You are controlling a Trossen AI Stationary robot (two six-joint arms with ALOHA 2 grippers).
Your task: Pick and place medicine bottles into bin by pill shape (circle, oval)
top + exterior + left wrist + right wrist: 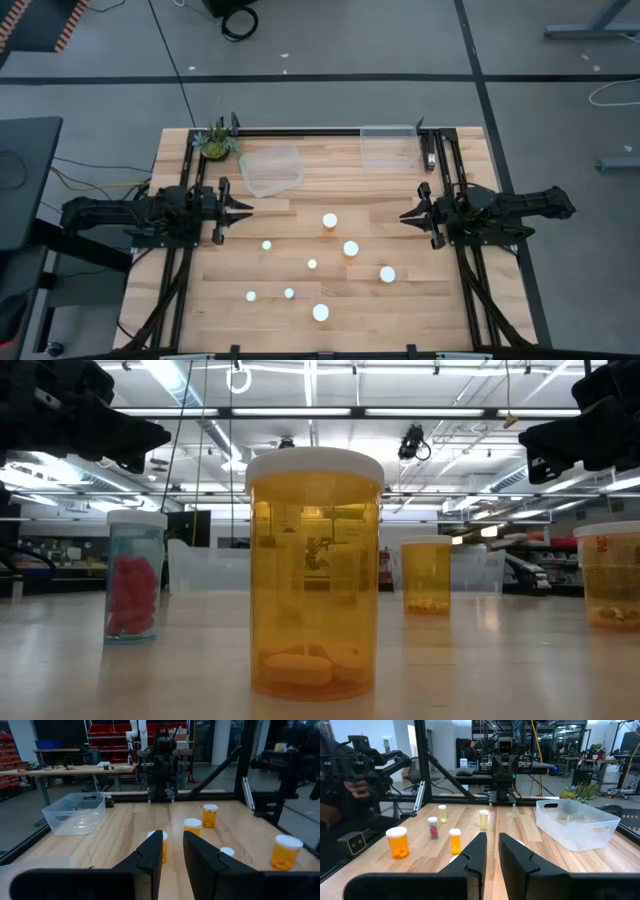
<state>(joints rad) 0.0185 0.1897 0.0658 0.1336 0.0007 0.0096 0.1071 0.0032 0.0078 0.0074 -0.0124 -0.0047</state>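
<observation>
Several white-capped medicine bottles stand upright in the middle of the wooden table (180,300), among them an orange one (329,221), a wider one (351,248) and small ones (267,244) (289,293). In the low view the nearest orange bottle (315,570) has oval pills lying on its bottom, and a clear bottle (133,575) holds red pills. My left gripper (238,209) is open and empty at the table's left. My right gripper (406,215) is open and empty at the right. Both are raised and point at the bottles.
Two clear plastic bins stand toward the table's far side, one left of centre (271,170) and one at the far edge, right of centre (388,147). A small potted plant (215,140) stands at the far left corner. Black frame rails run along the left and right edges.
</observation>
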